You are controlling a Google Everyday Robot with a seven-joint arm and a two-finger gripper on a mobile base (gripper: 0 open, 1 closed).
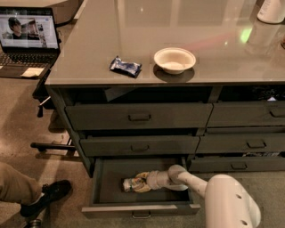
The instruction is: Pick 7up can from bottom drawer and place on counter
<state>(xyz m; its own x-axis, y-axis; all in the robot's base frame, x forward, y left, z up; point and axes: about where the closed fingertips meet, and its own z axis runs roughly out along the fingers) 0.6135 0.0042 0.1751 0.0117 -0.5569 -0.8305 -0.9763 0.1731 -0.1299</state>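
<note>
The fingers (143,177) were closed on the can (130,184), one on each side of its right end, pinching it. The gripper (141,183) was down inside the bottom drawer (140,208), which stood pulled out from the cabinet, with the pale arm (191,180) reaching into it from the right. The can lay on its side on the drawer floor, near the middle, its silver end turned to the left.

The two drawers above were shut. Up on the counter (178,26) sat a shallow cream bowl (174,59) near the front edge, and just left of it a dark blue snack wrapper (126,66), the two close but apart. A white container (271,10) stood at the far right corner.

To the left, beyond the counter, an open laptop (29,40) had its screen lit. On the floor at the lower left I could see someone's leg in tan trousers and a black shoe (46,196).
</note>
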